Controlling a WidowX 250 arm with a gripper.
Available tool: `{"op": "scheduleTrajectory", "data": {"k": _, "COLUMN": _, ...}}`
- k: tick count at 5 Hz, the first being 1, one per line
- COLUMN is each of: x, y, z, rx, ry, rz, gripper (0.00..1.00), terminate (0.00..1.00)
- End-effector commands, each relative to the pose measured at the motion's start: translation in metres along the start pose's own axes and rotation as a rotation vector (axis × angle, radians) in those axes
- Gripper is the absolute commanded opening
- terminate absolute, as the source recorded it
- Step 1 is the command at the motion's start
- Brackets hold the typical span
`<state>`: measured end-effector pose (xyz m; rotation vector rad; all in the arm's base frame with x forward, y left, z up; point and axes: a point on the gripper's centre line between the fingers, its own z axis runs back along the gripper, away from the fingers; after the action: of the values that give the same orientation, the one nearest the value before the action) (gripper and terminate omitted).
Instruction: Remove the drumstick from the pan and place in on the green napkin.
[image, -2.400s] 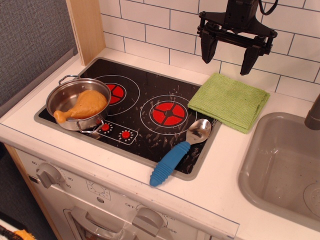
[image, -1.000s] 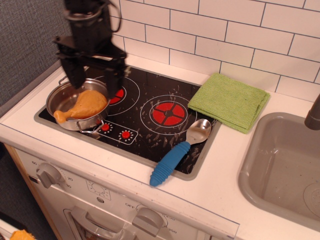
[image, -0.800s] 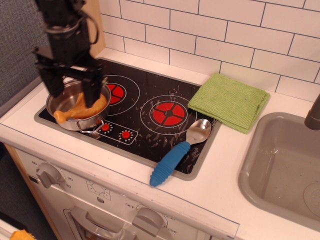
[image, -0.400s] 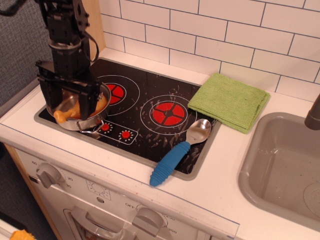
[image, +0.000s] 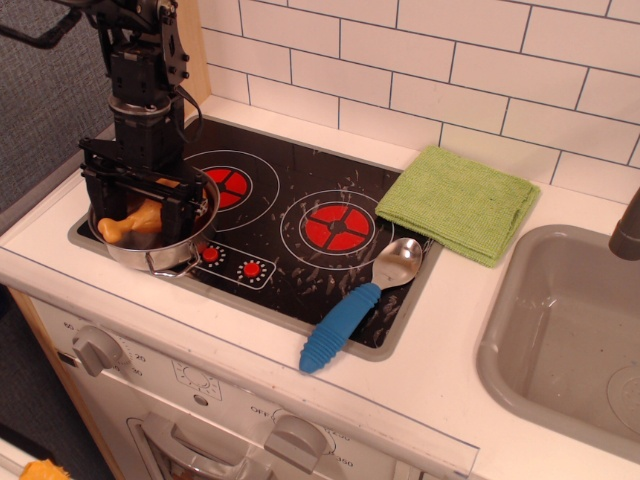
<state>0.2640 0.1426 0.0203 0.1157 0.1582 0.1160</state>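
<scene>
From the single overhead view, the hand (image: 140, 205) has dropped from above the pan (image: 150, 250) down into it over the last second, its fingers set wide on either side of the drumstick (image: 128, 224), which has not left the pan. The grasp looks about to close. The green napkin (image: 460, 203) lies bare, well apart across the counter (image: 450, 380).

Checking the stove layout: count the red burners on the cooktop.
2. One burner sits at the left, right of the pan and partly hidden by the arm; the other burner is mid-cooktop, left of the napkin.
</scene>
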Motion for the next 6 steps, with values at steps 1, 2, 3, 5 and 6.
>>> {"op": "scheduleTrajectory", "data": {"k": 1, "x": 0.001, "y": -0.003, "z": 0.026, "rx": 0.013, "ry": -0.099, "rz": -0.018, "gripper": 0.0, "terminate": 0.0}}
{"op": "scheduleTrajectory", "data": {"k": 2, "x": -0.001, "y": -0.015, "z": 0.065, "rx": 0.024, "ry": -0.222, "rz": 0.004, "gripper": 0.0, "terminate": 0.0}}
{"op": "scheduleTrajectory", "data": {"k": 3, "x": 0.005, "y": -0.056, "z": 0.118, "rx": 0.071, "ry": -0.348, "rz": -0.032, "gripper": 0.0, "terminate": 0.0}}
{"op": "scheduleTrajectory", "data": {"k": 5, "x": 0.052, "y": -0.159, "z": 0.117, "rx": -0.007, "ry": -0.395, "rz": -0.31, "gripper": 0.0, "terminate": 0.0}}
{"op": "scheduleTrajectory", "data": {"k": 6, "x": 0.077, "y": -0.178, "z": 0.102, "rx": -0.013, "ry": -0.383, "rz": -0.324, "gripper": 0.0, "terminate": 0.0}}
